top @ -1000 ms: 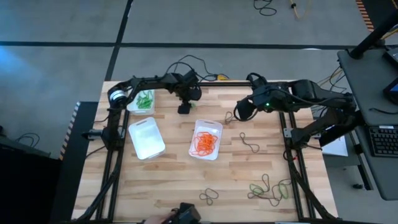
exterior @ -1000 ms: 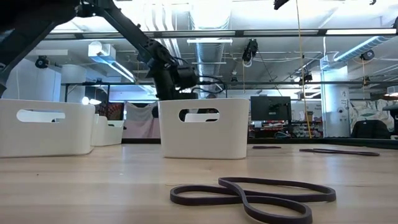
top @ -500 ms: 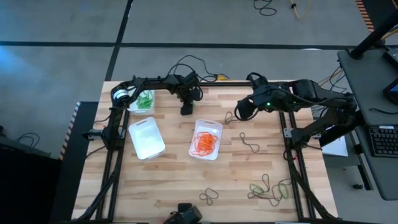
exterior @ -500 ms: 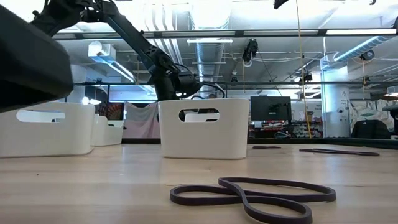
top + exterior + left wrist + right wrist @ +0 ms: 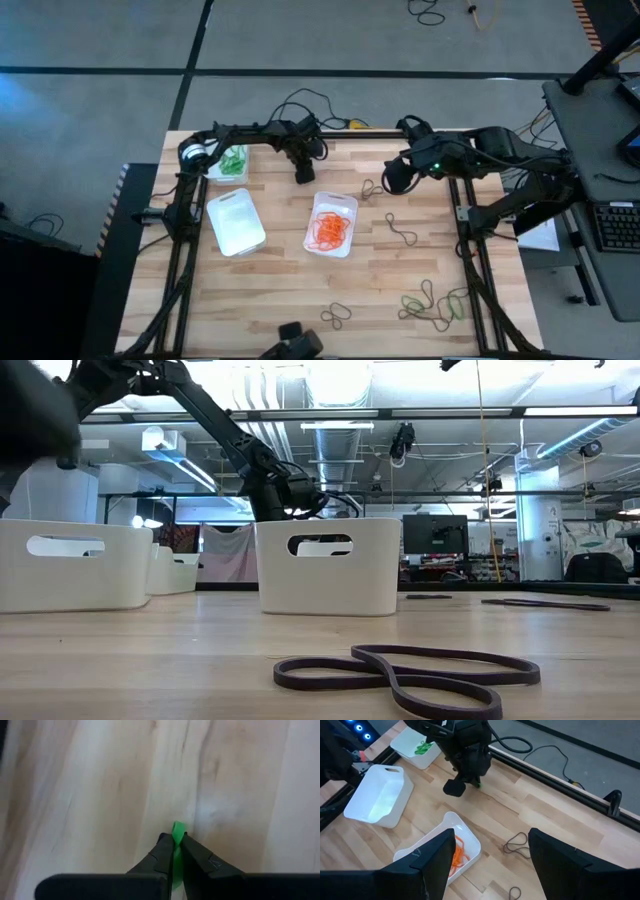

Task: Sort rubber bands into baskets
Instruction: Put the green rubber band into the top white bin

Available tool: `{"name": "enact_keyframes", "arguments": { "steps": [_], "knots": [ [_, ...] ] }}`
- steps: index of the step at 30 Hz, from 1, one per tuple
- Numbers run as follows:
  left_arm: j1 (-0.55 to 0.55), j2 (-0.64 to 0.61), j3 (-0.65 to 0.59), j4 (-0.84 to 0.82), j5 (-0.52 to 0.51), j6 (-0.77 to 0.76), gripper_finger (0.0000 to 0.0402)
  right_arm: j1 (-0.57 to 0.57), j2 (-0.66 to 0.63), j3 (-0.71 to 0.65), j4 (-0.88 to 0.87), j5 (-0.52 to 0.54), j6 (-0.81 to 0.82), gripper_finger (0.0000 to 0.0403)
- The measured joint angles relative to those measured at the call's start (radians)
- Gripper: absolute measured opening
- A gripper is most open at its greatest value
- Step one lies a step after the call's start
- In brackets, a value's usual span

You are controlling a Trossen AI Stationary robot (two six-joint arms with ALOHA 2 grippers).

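While the far-left basket [image 5: 230, 163] holds green rubber bands [image 5: 423, 746], the basket just nearer the front [image 5: 236, 222] shows nothing inside from above. Beyond these two, over bare wood at the back of the surface [image 5: 280, 290], the left gripper [image 5: 303, 177] is clenched on a green rubber band [image 5: 177, 836], a sliver of which pokes out between its closed fingertips in the left wrist view; the band sits above the boards, outside any basket. Right of that gripper and nearer the front stands the third basket [image 5: 331, 224], with orange rubber bands [image 5: 329, 230] heaped in it. Dark bands lie loose on the wood to its right: one [image 5: 371, 188] near the back, another [image 5: 401, 231] further forward. Above the first of these hangs the right gripper [image 5: 394, 178], fingers spread wide and holding nothing. Along the front edge lie a small dark band [image 5: 335, 317] and, further right, a tangle of green and dark bands [image 5: 435, 301].
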Motion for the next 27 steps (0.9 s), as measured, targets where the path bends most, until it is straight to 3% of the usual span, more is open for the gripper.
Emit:
{"name": "enact_keyframes", "arguments": {
  "steps": [5, 13, 20, 24, 27],
  "knots": [
    [0.002, -0.082, -0.004, -0.043, -0.105, -0.03, 0.0002, 0.0, -0.014, 0.0, 0.0, -0.008, -0.007, 0.0242],
    [0.058, -0.373, -0.002, -0.226, -0.289, -0.149, 0.0, 0.0, -0.03, 0.001, 0.0, -0.063, -0.008, 0.0242],
    [0.296, -0.53, -0.08, -0.325, -0.311, -0.28, 0.0, 0.0, -0.027, 0.001, -0.001, -0.138, -0.008, 0.0242],
    [0.402, -0.536, -0.163, -0.319, -0.314, -0.325, 0.0, 0.0, -0.02, -0.008, 0.001, -0.138, 0.006, 0.0242],
    [0.42, -0.522, -0.228, -0.301, -0.301, -0.335, 0.0, 0.0, -0.014, -0.028, 0.0, -0.137, 0.046, 0.0242]
  ]
}}
